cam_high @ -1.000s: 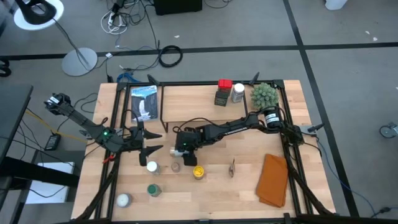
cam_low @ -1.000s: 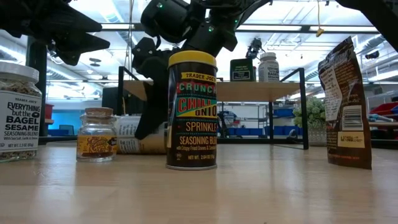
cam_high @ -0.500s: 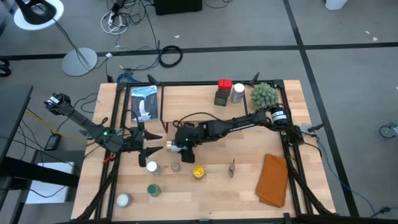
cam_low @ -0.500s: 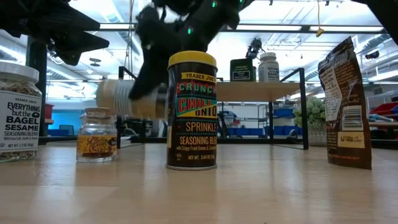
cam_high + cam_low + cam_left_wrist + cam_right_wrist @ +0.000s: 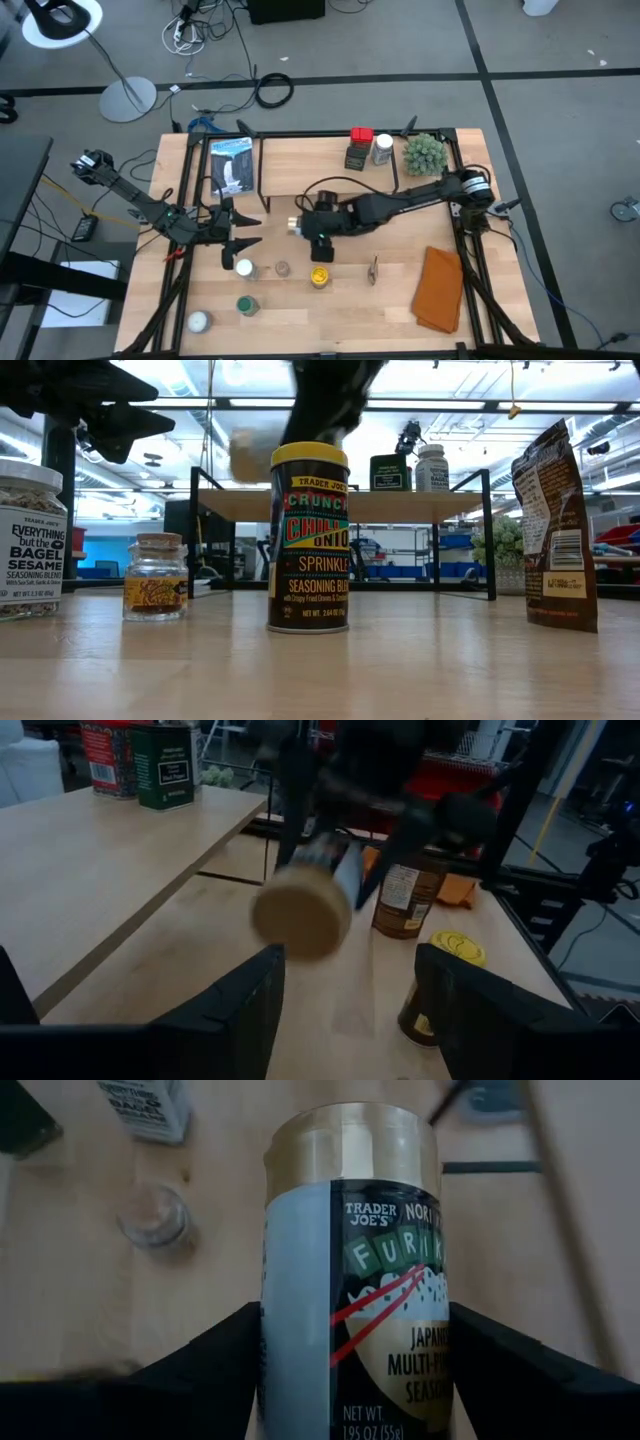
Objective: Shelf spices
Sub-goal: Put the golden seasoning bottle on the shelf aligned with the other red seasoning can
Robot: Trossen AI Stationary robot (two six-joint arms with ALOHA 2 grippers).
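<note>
My right gripper [image 5: 312,226] is shut on a furikake jar [image 5: 350,1280] with a tan lid [image 5: 295,225], above the table in front of the shelf [image 5: 310,165]. The shelf is a pale plank on black legs. It bears a red tin [image 5: 361,136], a dark tin [image 5: 357,157] and a white jar [image 5: 382,148]. My left gripper [image 5: 240,236] is open and empty above the table's left part. In its own view [image 5: 350,1010] it faces the held jar [image 5: 300,915]. On the tabletop stand a yellow-lidded jar [image 5: 319,275], a small glass jar [image 5: 283,268] and a white-lidded jar [image 5: 243,267]. My right gripper pinches the furikake jar's body, at its labelled lower part [image 5: 290,1380], between its two fingers [image 5: 210,1370]. The fingers come slanting down from the table's right and clamp across the jar. The jar lies on its side, lifted clear, with its lid end [image 5: 350,1140] toward the table's left.
A green-lidded jar [image 5: 246,305] and a white one [image 5: 198,321] stand near the front left. A brown pouch [image 5: 373,268] stands near the middle. An orange-brown cloth [image 5: 440,290] lies at the front right, a fuzzy green plant [image 5: 423,152] at the back right, and a printed packet [image 5: 232,165] at the back left.
My right gripper has lifted the furikake jar off the tabletop, where it lay on its side behind the yellow-lidded jar. It has carried the jar up and a little toward the table's right edge. The jar still lies level.
</note>
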